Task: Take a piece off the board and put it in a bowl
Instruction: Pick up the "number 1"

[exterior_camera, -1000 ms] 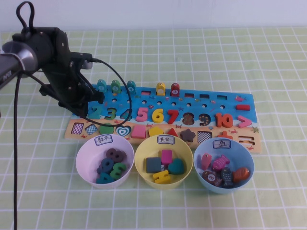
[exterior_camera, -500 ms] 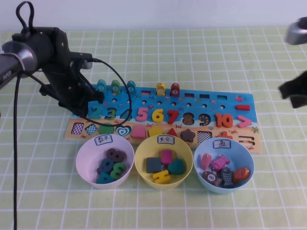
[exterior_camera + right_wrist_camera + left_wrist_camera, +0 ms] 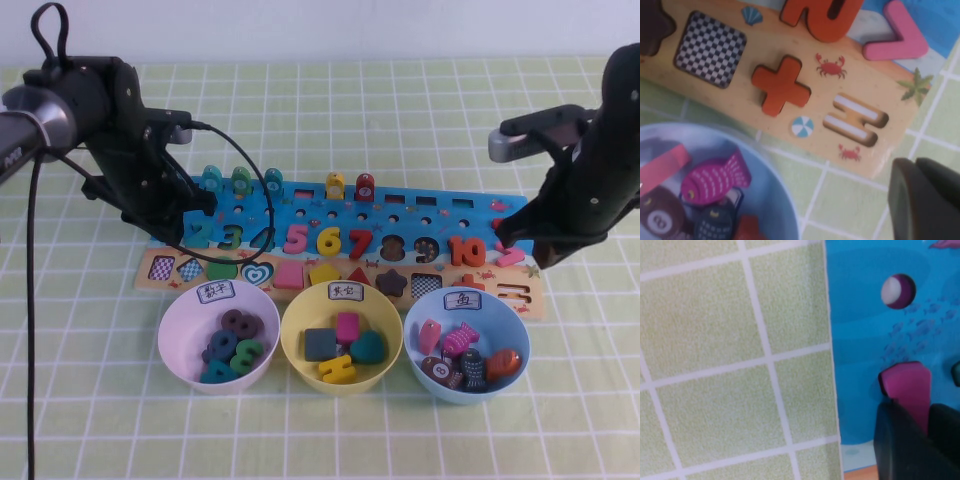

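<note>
The board (image 3: 420,212) lies across the middle of the table. My left gripper (image 3: 180,222) is down at its left end. In the left wrist view this gripper (image 3: 927,422) is shut on the piece (image 3: 907,387), a magenta bar standing against the blue part of the board (image 3: 865,340). The arm hides the piece in the high view. The pale pink bowl (image 3: 170,325) with its white label stands just in front of the board's left end and holds several numerals. My right gripper (image 3: 540,258) hangs over the board's right end. Its fingers (image 3: 925,200) are shut with nothing between them.
A yellow bowl (image 3: 295,325) with shapes and a light blue bowl (image 3: 415,320) with fish stand beside the pink one, along the board's front edge. Pegs (image 3: 335,185) stick up at the back of the board. A black cable (image 3: 255,175) loops from the left arm over the board.
The right arm has come in from the right and lowered over the board's right end. The left arm and its grip have not moved.
</note>
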